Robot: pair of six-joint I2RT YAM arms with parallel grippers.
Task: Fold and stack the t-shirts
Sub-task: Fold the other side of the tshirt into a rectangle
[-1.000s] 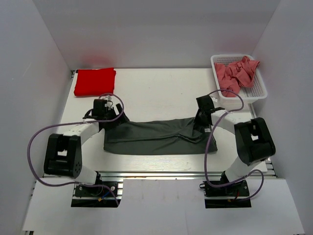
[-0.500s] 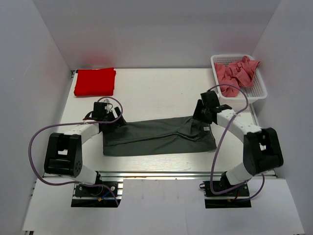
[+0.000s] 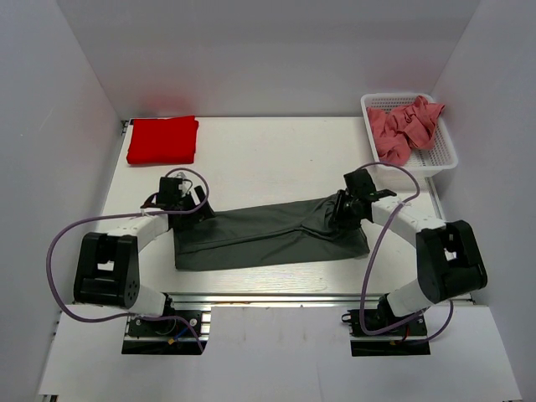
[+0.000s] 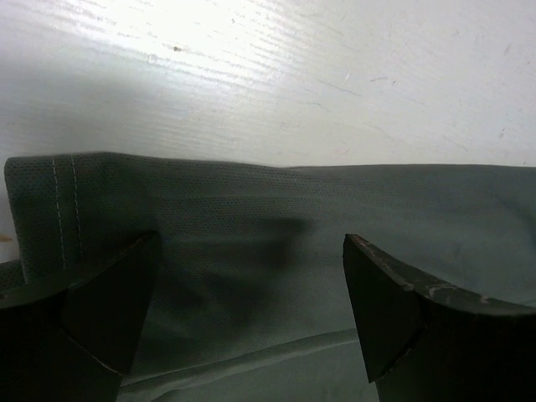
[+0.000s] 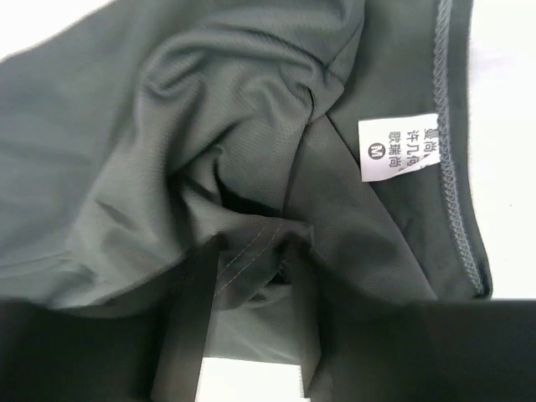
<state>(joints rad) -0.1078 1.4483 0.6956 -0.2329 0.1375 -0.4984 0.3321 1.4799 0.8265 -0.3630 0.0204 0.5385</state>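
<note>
Grey t-shirt (image 3: 268,239) is laid on the desk (image 3: 268,159); left fingers (image 4: 100,310) are held open at its edge; right fingers (image 5: 180,343) cannot be judged.

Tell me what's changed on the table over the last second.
The right arm swung its elbow outward and the right gripper settled onto the right end of the dark grey t-shirt, where fabric now bunches between its fingers; a firm grip is unclear. The left gripper stayed open over the shirt's left end. The red t-shirt and the basket of pink t-shirts did not move.
</note>
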